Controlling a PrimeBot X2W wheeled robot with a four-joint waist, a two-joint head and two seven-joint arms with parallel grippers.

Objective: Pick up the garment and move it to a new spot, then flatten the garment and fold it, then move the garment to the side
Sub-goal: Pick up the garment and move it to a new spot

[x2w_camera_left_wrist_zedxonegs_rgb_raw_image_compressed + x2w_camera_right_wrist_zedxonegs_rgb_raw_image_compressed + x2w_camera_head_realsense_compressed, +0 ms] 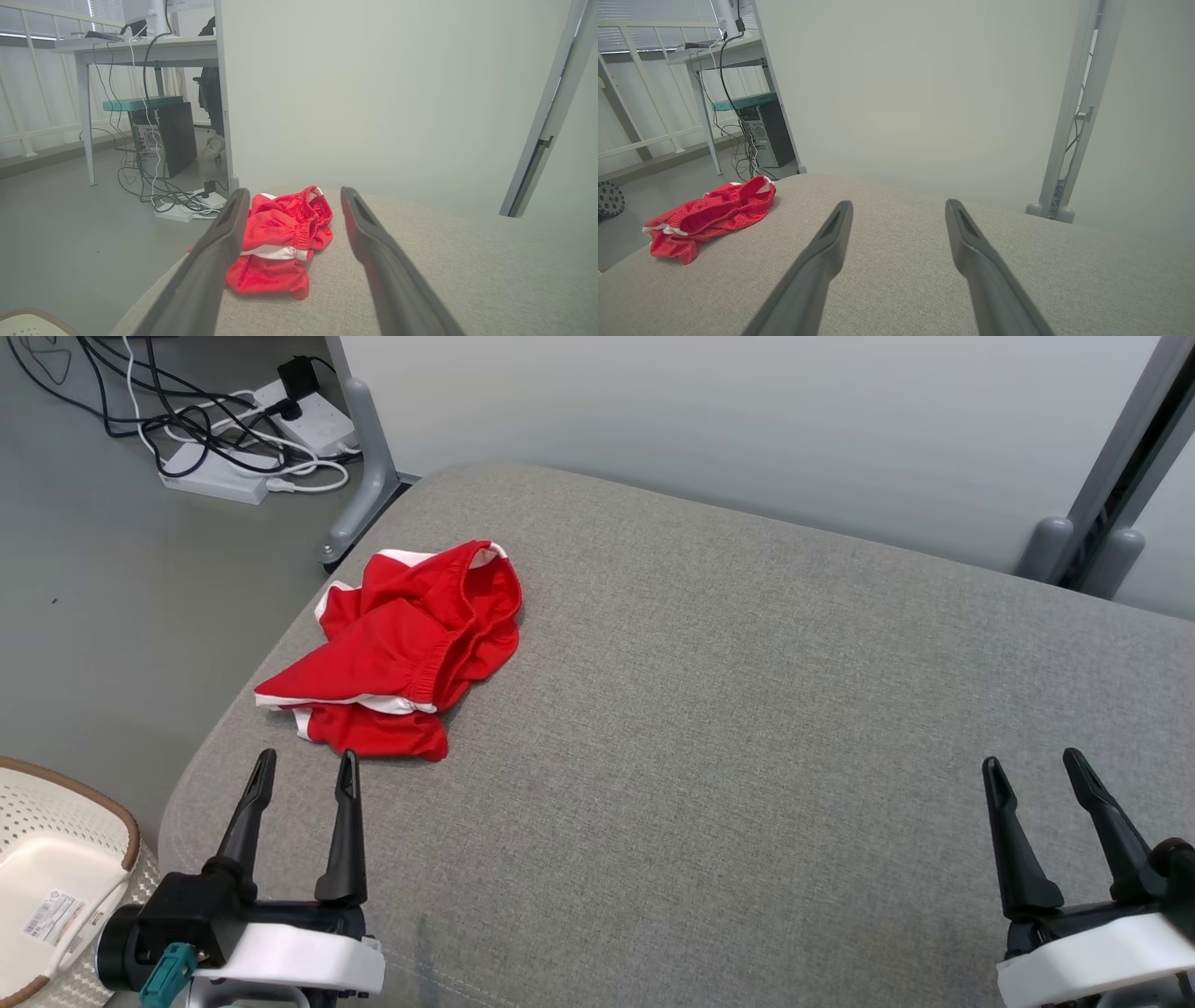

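Spotter: Garment (401, 649) first: red shorts with white trim, crumpled on the far left part of the grey cushion (747, 709), close to its edge.
Planner: Which arm is nearer?
Spotter: The left gripper (307, 758), clearly. The heap lies just ahead of its fingertips and a little to their right in the head view, with nothing touching. The right gripper (1032, 761) hovers well apart, across the width of the cushion.
Planner: Fingers?
Spotter: Both pairs are spread wide, with nothing between them.
Planner: How does the heap run?
Spotter: Its long axis goes diagonally, from a pointed corner near the cushion's left edge, up and away to the elastic waistband at the far right end. In the left wrist view the cloth sits between the two fingers, crowding the left one.
Planner: Then I'd judge the pick-up not yet begun. A straight reach forward with the left arm, lowered onto the near hem, seems the move, and the bare middle of the cushion looks a fair new spot
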